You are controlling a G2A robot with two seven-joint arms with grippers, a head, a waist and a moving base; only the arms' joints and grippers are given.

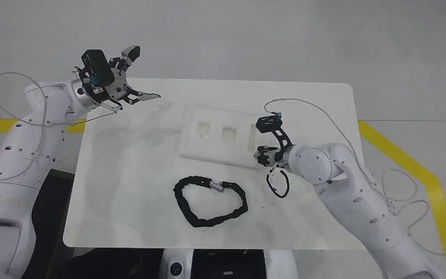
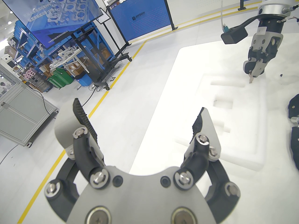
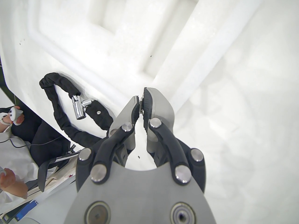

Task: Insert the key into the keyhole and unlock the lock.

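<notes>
Left side of table (image 1: 118, 188) open; middle blocked.
Foam tray (image 1: 209, 149) mid-table, chain lock (image 1: 209, 202) looped just in front, narrow bare strip between. Right gripper (image 1: 259, 155) at tray's right edge, pinching key (image 2: 251, 79). Left gripper (image 1: 143, 75) spread wide over far-left corner.

Table (image 1: 125, 209): we see a white top with rounded corners
Foam tray (image 1: 191, 143): white, with square recesses, lying flat on the table
Chain lock (image 1: 182, 202): a black sleeved loop, near the foam tray on the robot's side
Lock cylinder (image 1: 219, 186): silvery, on the loop's stretch nearest the foam tray
</notes>
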